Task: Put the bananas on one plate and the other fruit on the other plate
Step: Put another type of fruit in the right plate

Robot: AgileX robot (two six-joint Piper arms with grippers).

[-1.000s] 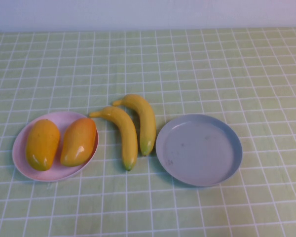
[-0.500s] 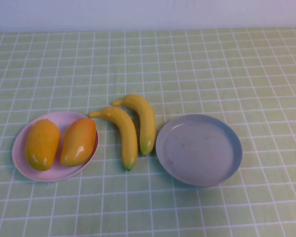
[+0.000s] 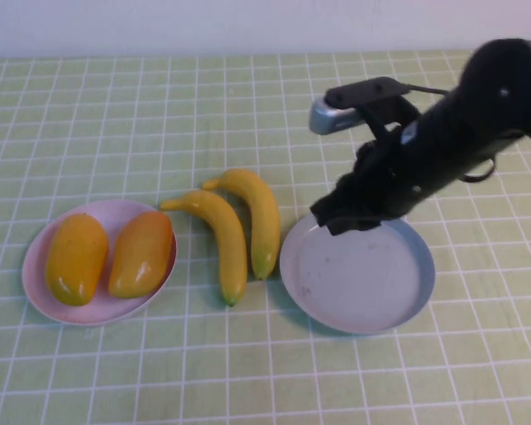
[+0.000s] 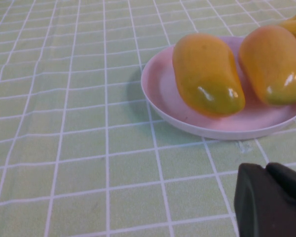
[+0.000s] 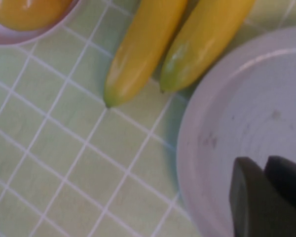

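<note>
Two bananas (image 3: 223, 243) (image 3: 258, 217) lie side by side on the cloth between the plates. The other fruit, two mangoes (image 3: 75, 258) (image 3: 142, 253), rest on the pale pink plate (image 3: 97, 316) at the left. At the right sits the grey-blue plate (image 3: 358, 283), holding nothing. My right gripper (image 3: 329, 221) hangs over that plate's far-left rim, shut and holding nothing; its wrist view shows the gripper (image 5: 264, 165) above the plate (image 5: 246, 108) with the banana tips (image 5: 133, 74) close by. My left gripper (image 4: 266, 168) is shut, low over the cloth near the pink plate (image 4: 160, 94).
A green cloth with a white grid (image 3: 159, 115) covers the table up to a pale wall at the back. The right arm's dark body (image 3: 460, 124) reaches in from the right over the far right of the cloth.
The right arm has swept in from the right edge to above the grey-blue plate's far rim. Fruit and plates have not moved.
</note>
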